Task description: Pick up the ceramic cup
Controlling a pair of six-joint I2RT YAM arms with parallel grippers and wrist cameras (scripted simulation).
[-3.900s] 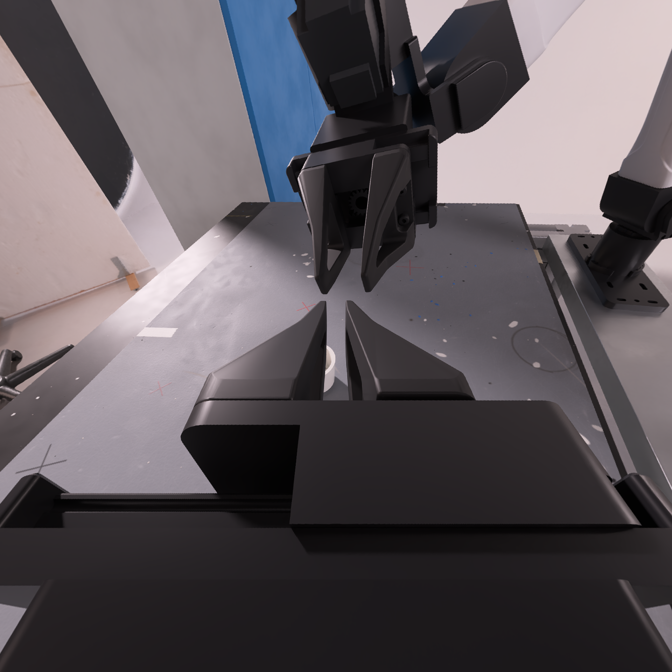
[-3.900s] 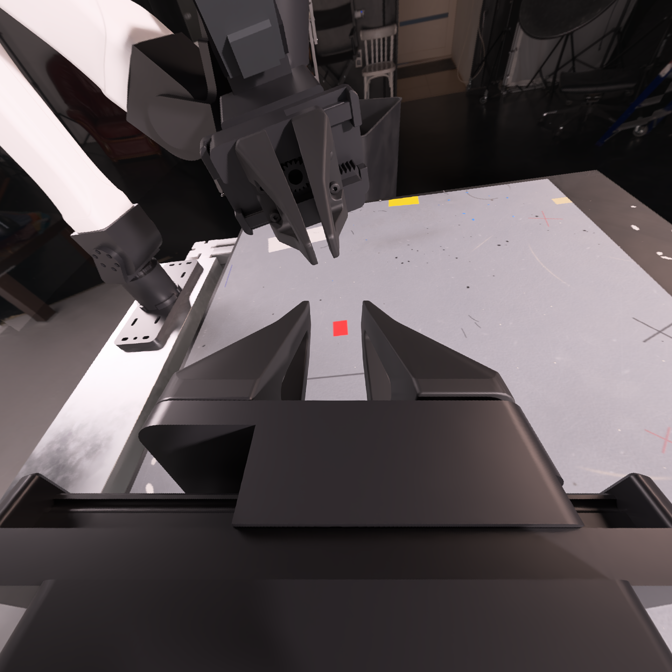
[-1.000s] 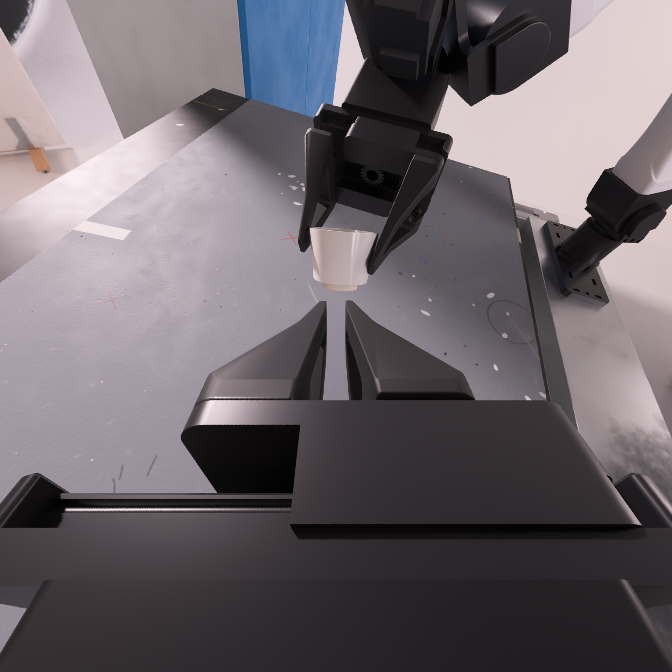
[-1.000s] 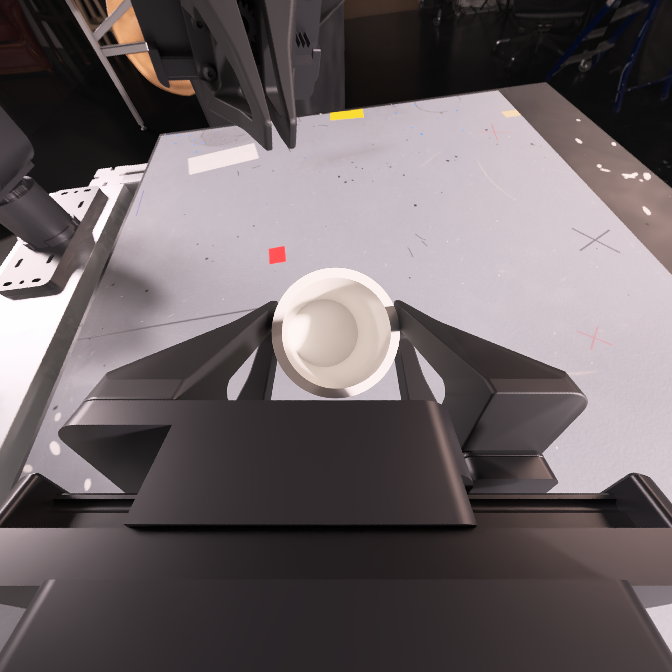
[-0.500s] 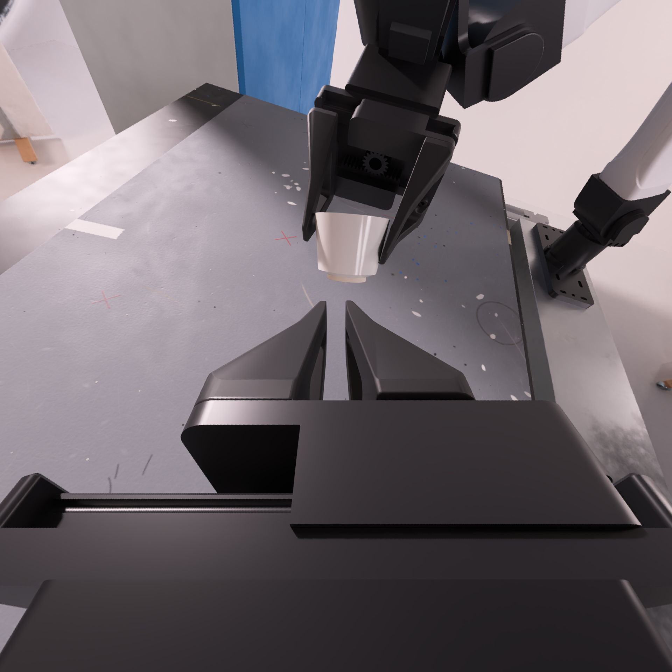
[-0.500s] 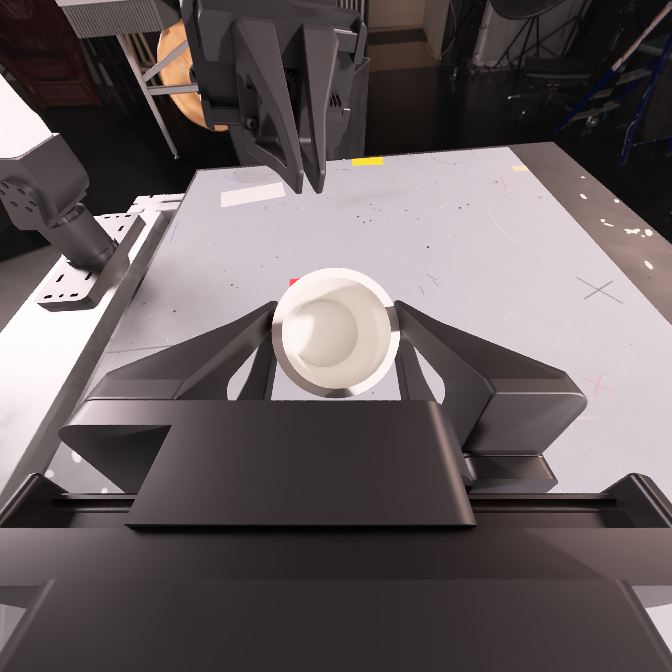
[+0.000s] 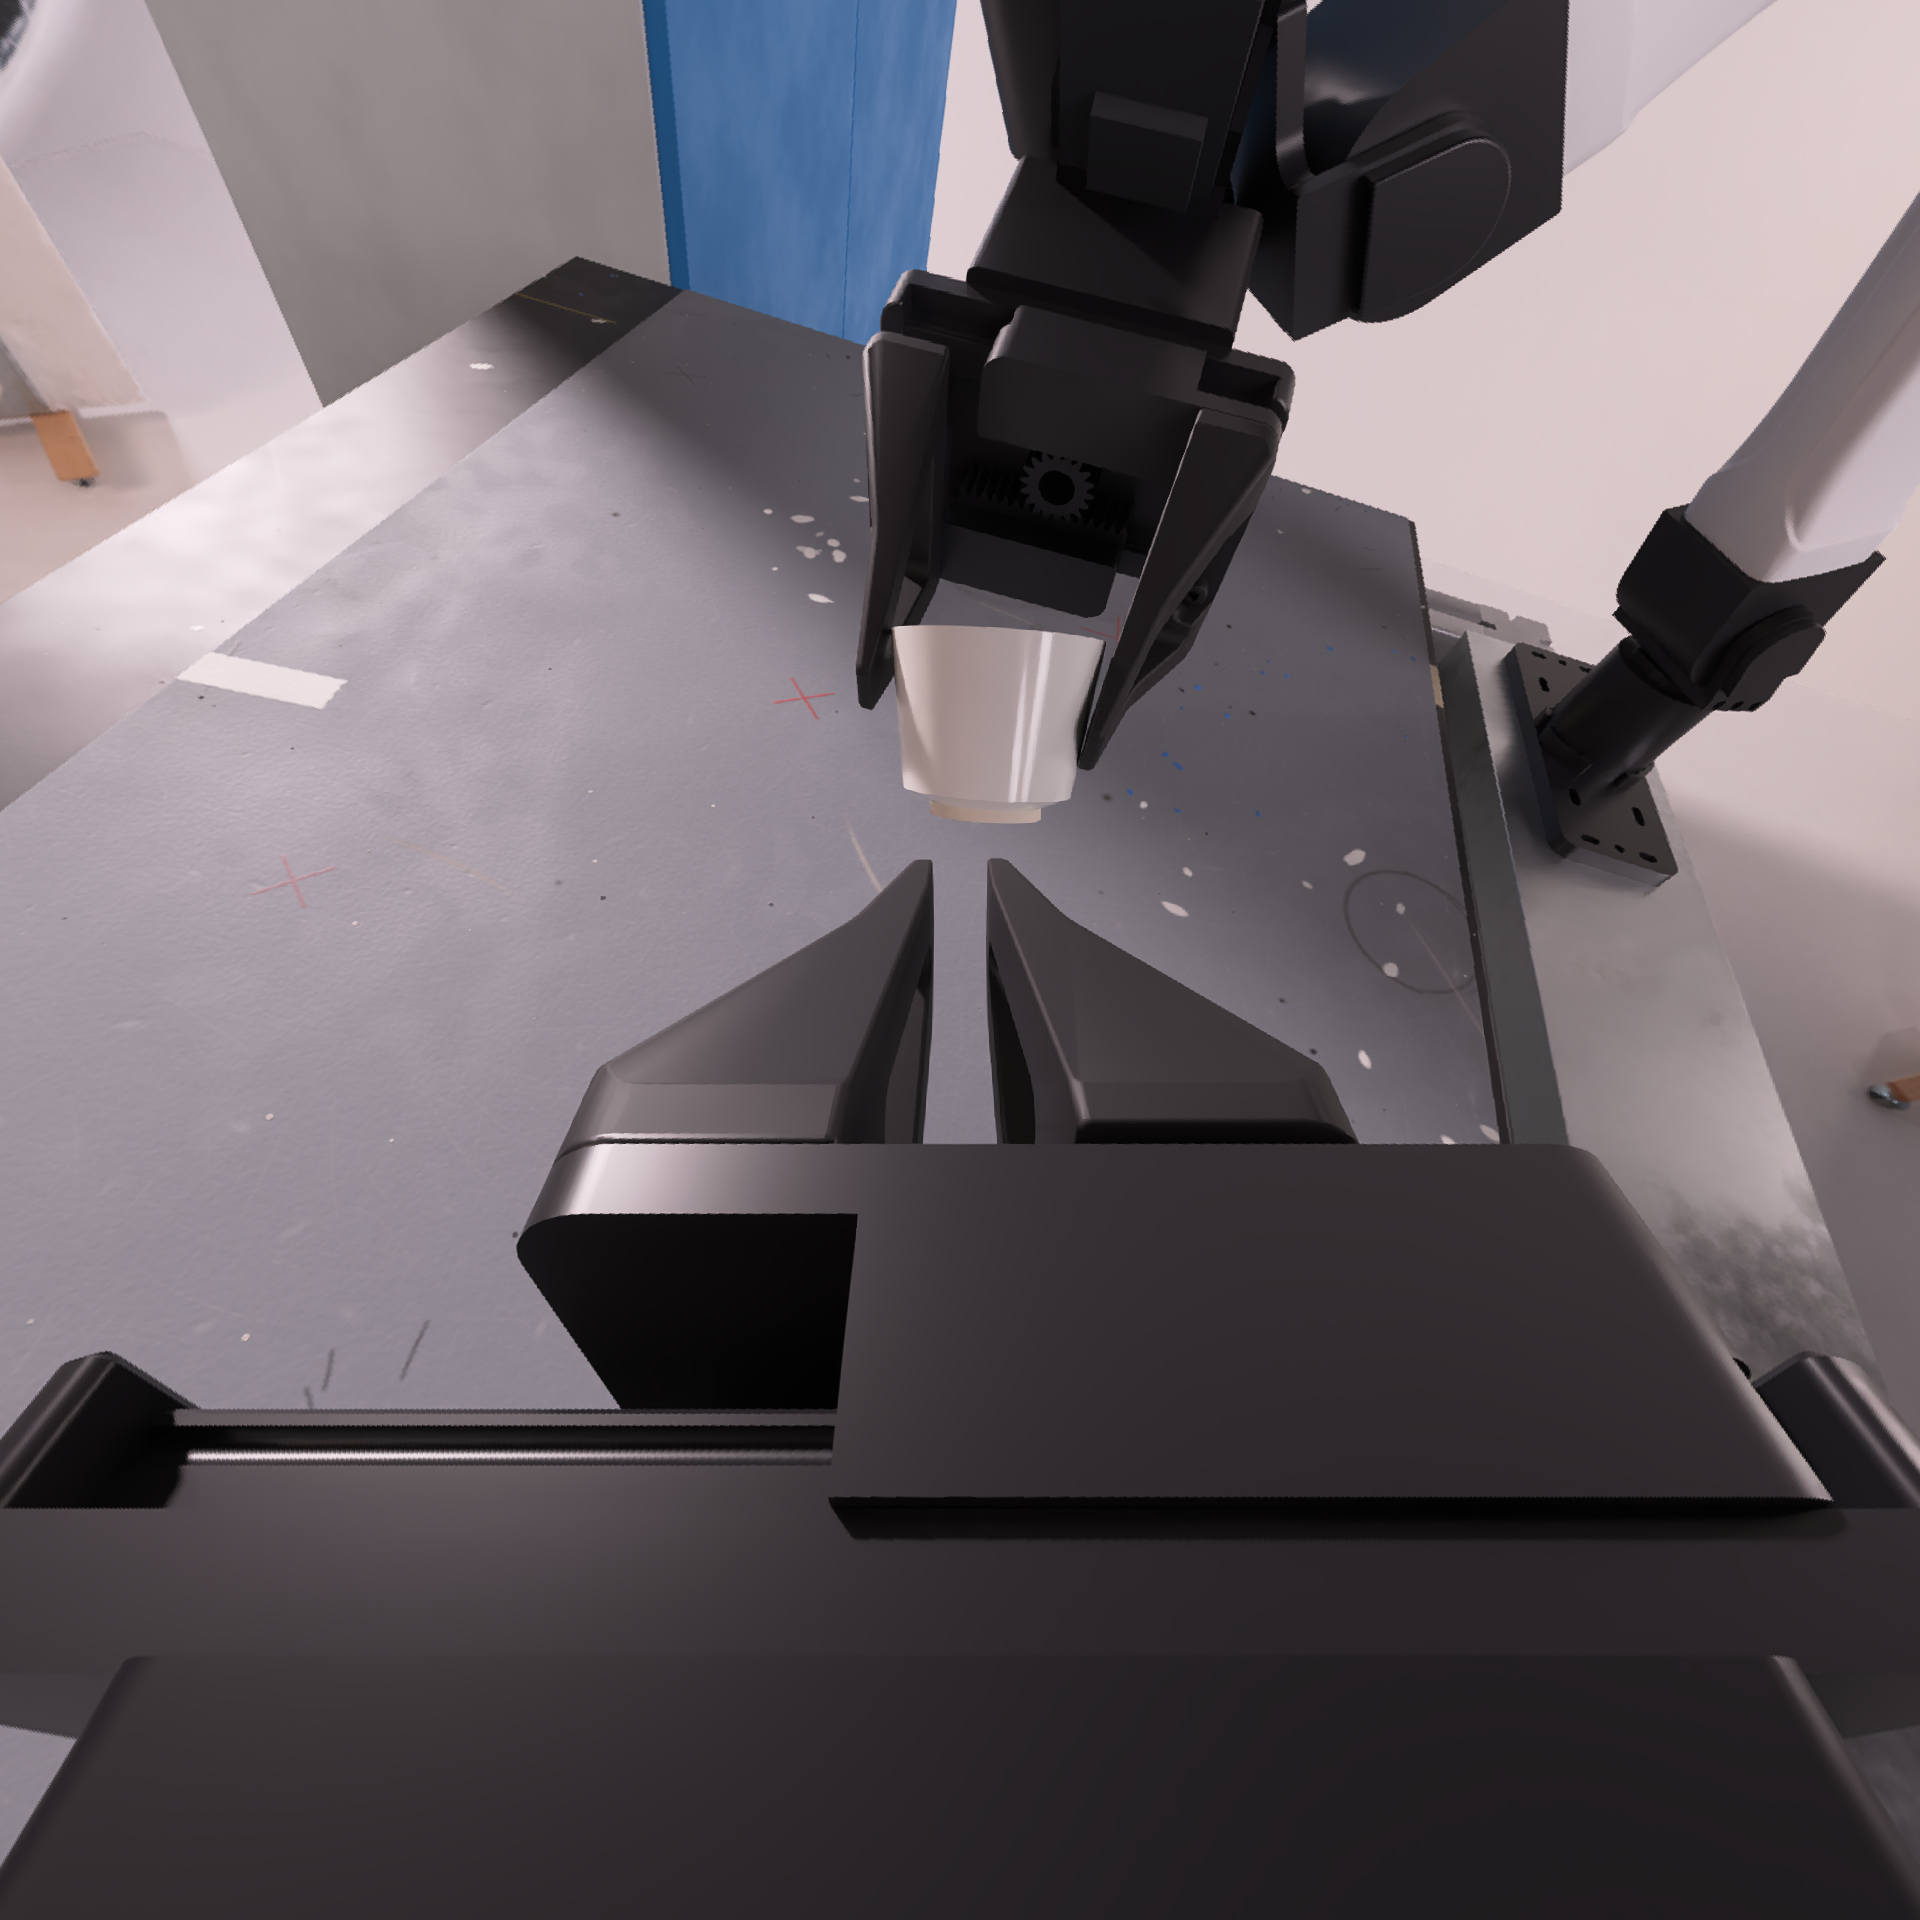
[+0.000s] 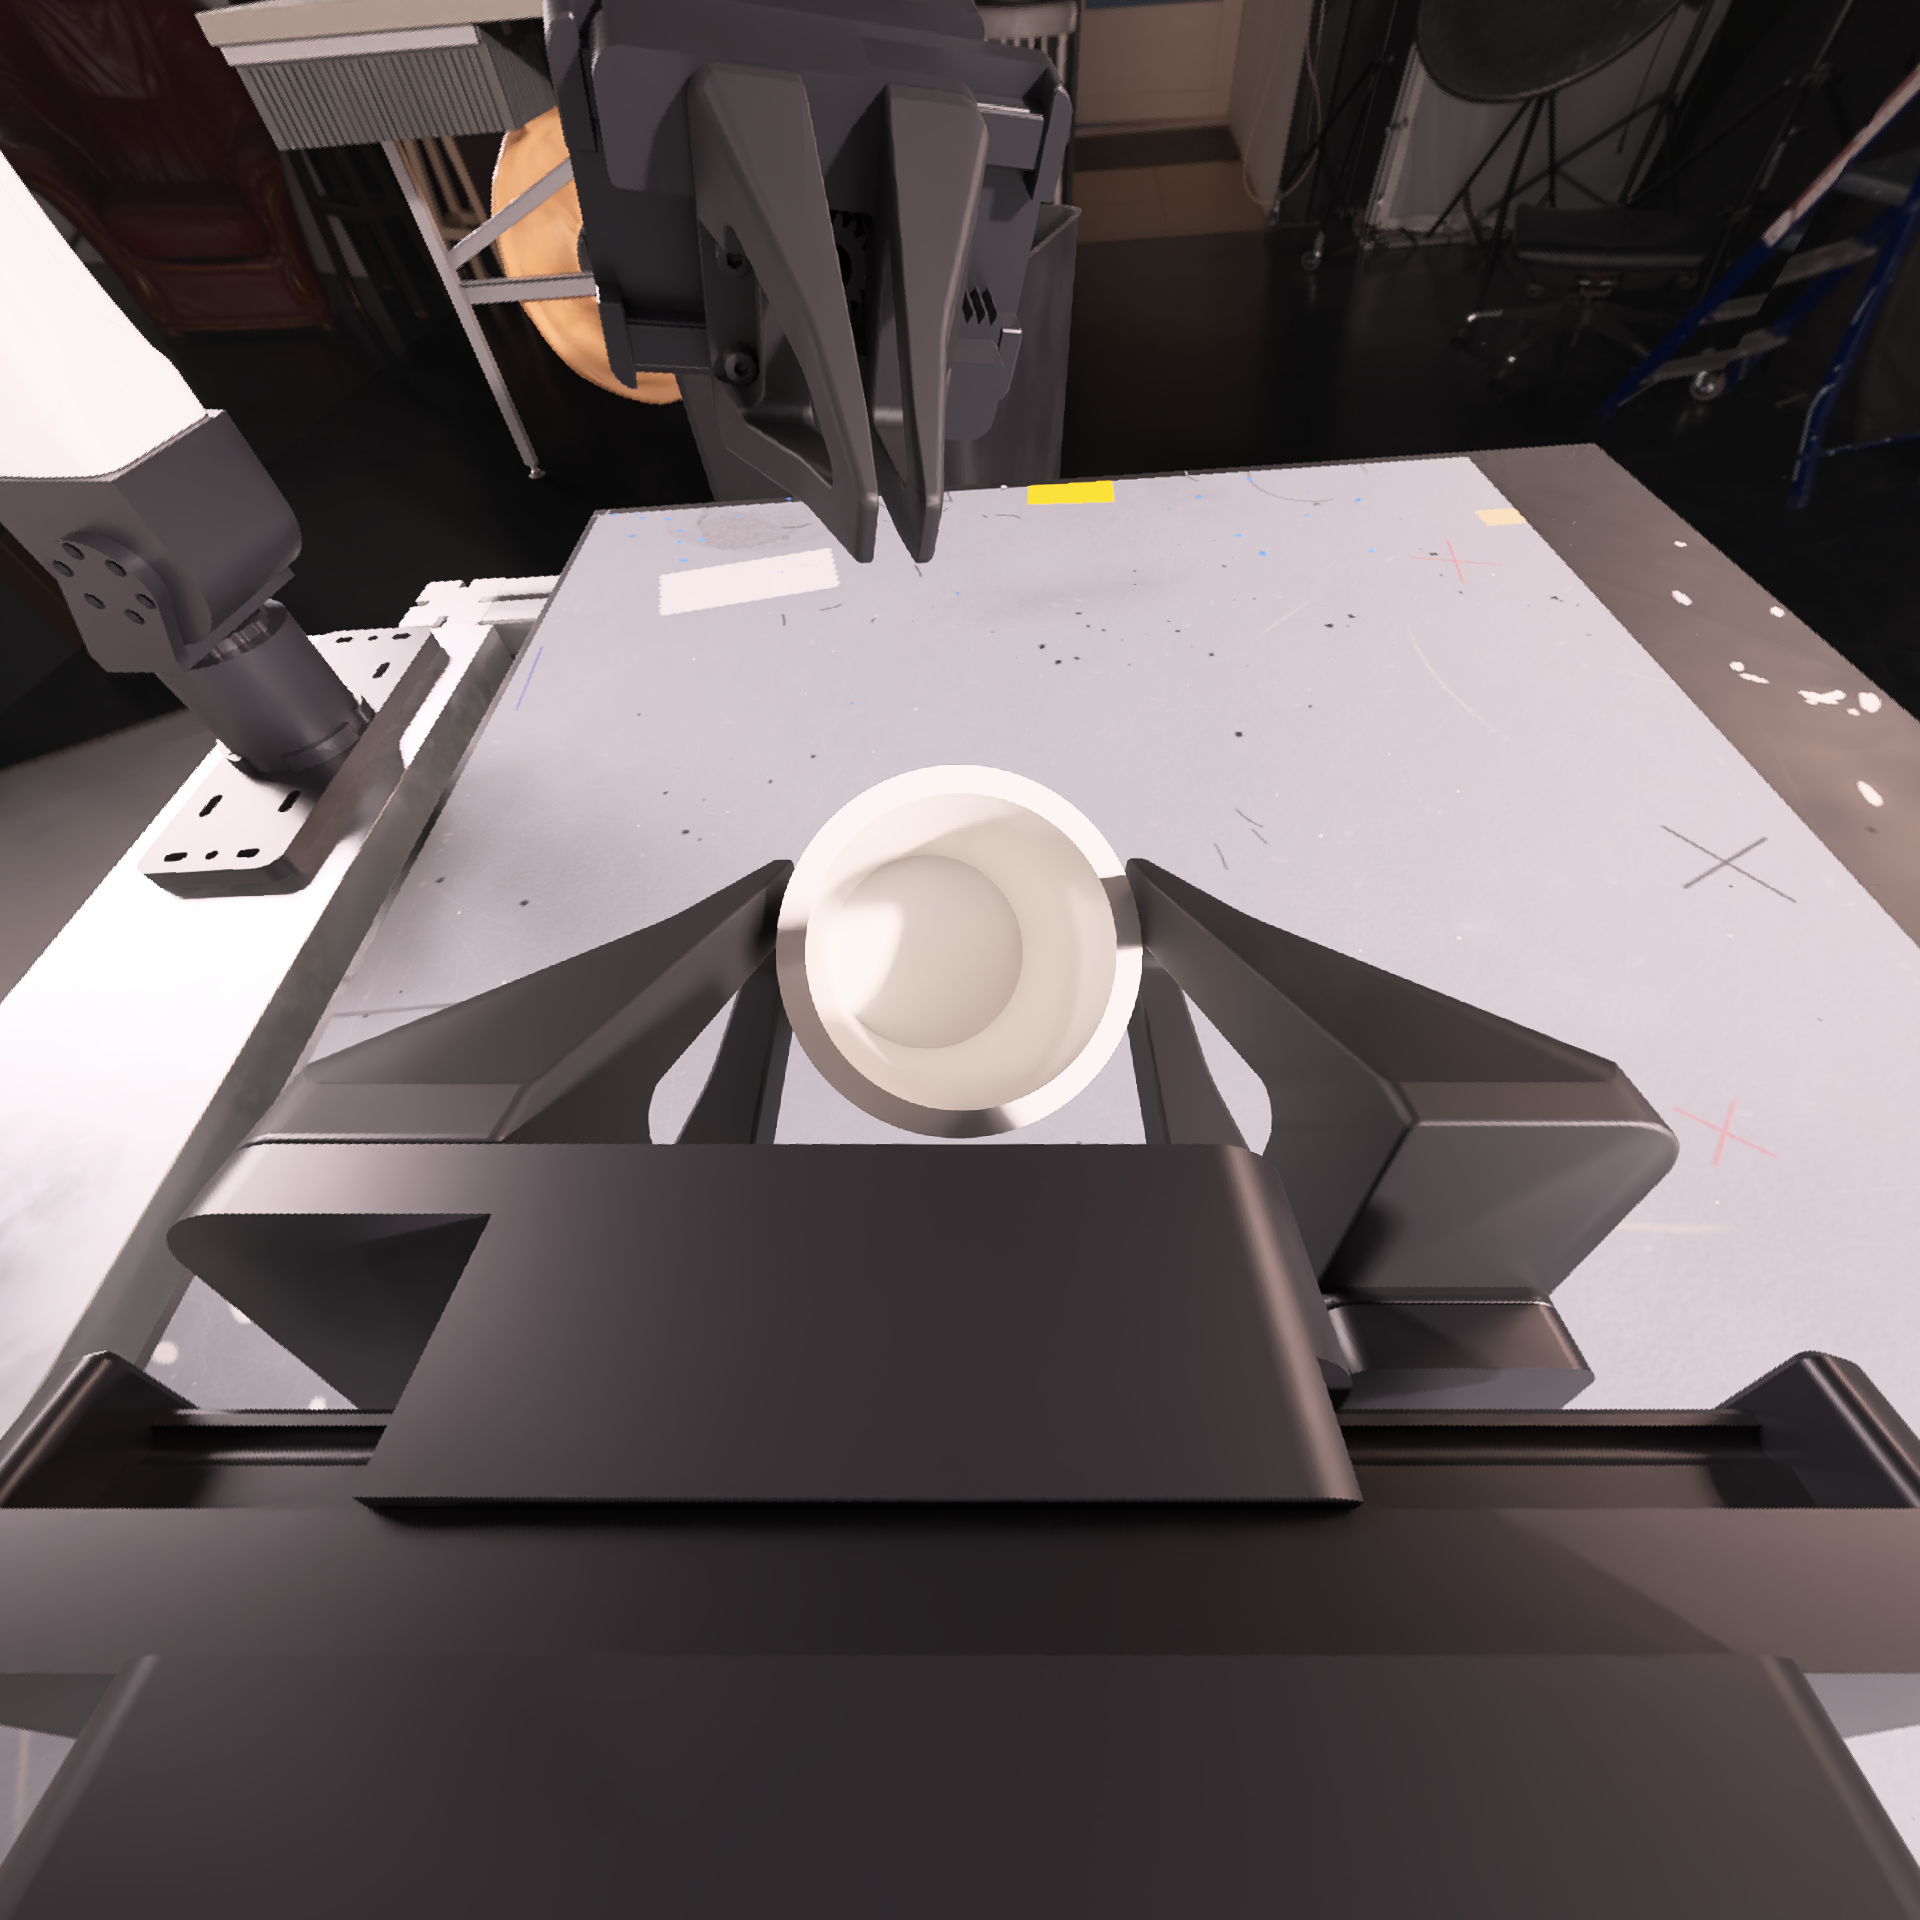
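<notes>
The white ceramic cup (image 8: 951,951) sits between my right gripper's fingers, mouth toward the camera. My right gripper (image 8: 956,883) is shut on its sides. In the left wrist view the cup (image 7: 992,722) hangs upright in the right gripper (image 7: 982,727), clear above the grey table (image 7: 416,831). My left gripper (image 7: 959,868) is shut and empty, just below and in front of the cup. It also shows in the right wrist view (image 8: 891,551), beyond the cup.
The table (image 8: 1351,779) bears paint specks, a white tape strip (image 8: 746,582), a yellow patch (image 8: 1070,492) and cross marks. The right arm's base plate (image 7: 1595,769) stands at the table's right edge, the left arm's base (image 8: 249,800) at the other side.
The right gripper closed on the cup and has lifted it off the table, staying at about the same height over the last second. The left gripper stays shut and has risen and drawn back.
</notes>
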